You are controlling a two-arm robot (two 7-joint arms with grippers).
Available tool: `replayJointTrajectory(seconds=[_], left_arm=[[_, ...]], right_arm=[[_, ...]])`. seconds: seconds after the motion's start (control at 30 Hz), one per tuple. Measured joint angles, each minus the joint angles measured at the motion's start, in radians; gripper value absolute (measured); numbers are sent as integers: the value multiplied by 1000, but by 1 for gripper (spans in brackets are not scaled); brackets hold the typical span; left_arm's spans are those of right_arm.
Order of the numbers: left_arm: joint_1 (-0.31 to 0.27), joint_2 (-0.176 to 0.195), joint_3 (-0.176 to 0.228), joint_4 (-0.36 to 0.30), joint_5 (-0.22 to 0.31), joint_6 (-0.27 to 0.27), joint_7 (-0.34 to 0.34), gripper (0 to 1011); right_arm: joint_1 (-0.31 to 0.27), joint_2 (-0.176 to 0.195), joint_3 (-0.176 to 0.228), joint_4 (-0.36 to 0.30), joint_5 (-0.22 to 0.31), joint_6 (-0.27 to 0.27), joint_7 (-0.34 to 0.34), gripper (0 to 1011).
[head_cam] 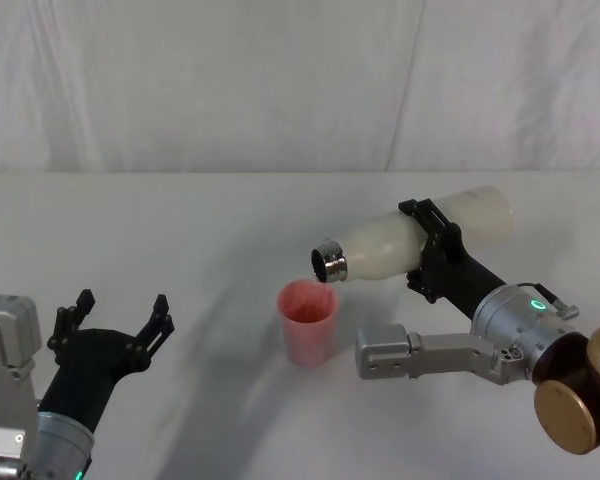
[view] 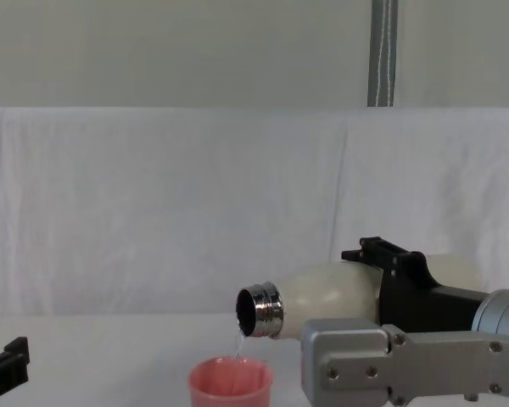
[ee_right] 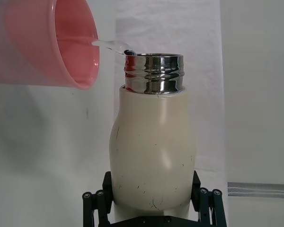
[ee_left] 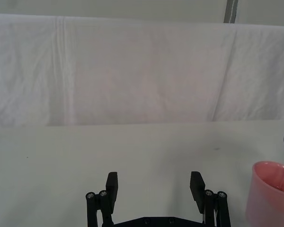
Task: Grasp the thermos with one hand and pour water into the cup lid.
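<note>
Four views, one pour: we go through them in turn.
Head: we clamp the right gripper round the thermos, tipped almost level so its steel mouth sits just above the cup lid on the table; the left gripper rests low at our left, fingers apart and empty.
Left wrist: we see its two fingers spread over bare cloth, the cup lid off to one side.
Right wrist: the jaws hug the thermos body low down, leaving the neck free; a thin stream of water bridges into the cup lid.
Chest: the thermos mouth tilts slightly down, water falling into the cup lid.
</note>
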Motion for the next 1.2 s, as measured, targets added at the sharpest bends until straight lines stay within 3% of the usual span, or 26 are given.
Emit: replayJointTrajectory(seconds=[0.7, 1.2], left_arm=[[0, 0, 0, 0, 0, 0, 0, 1001], [0, 0, 0, 0, 0, 0, 0, 1001]], right_arm=[[-3, -10, 12, 2, 20, 3, 1, 948], [-38, -49, 79, -10, 142, -13, -4, 948]])
